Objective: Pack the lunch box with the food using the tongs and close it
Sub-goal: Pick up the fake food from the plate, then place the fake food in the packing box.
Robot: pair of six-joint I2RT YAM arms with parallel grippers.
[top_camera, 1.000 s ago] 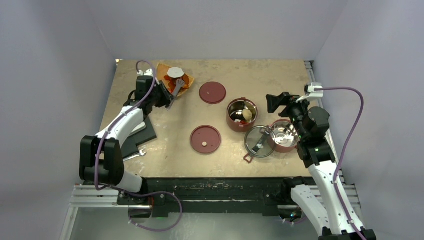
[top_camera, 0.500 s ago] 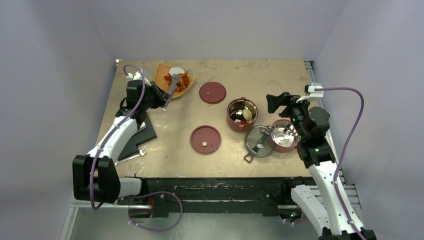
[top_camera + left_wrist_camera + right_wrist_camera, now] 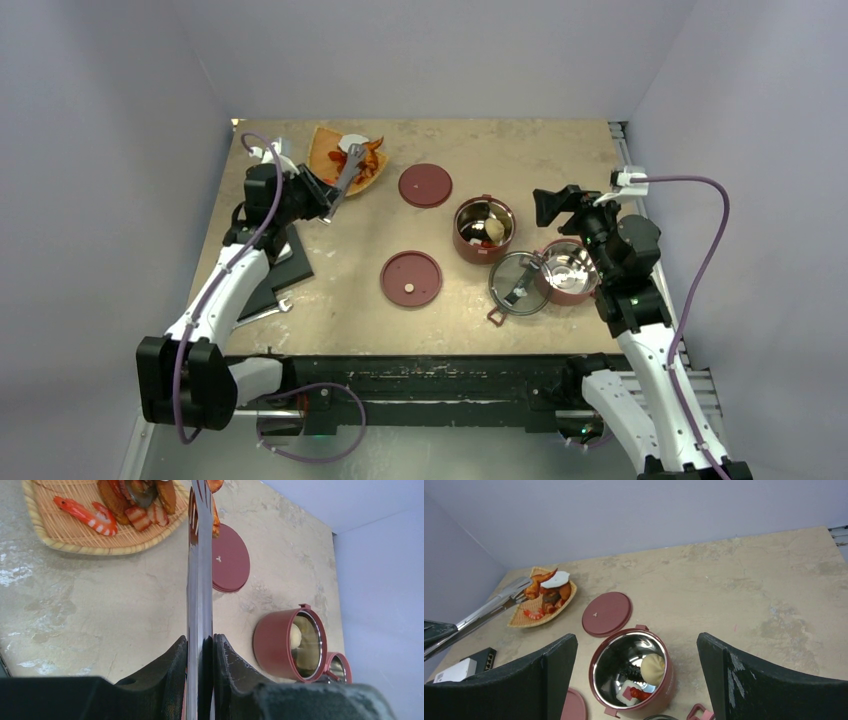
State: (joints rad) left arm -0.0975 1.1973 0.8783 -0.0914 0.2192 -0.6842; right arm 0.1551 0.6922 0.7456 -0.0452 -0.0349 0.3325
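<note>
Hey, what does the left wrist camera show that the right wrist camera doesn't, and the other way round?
Only the left wrist view: the left gripper shut on the tongs, seen close up.

Only the right wrist view: the right gripper with jaws wide open, small white and red pieces low inside the bowl, a second disc lid at the bottom edge, and a black box.

Both: the tongs with their tips at the orange tray, one dark-red disc lid, and the bowl holding a pale round piece.

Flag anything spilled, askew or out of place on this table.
Nothing looks spilled: the food is on the orange tray, inside the filled bowl or held in the tongs. The one oddity is the clear top lid, which seems to lean against the empty bowl rather than lie flat on the table.
</note>
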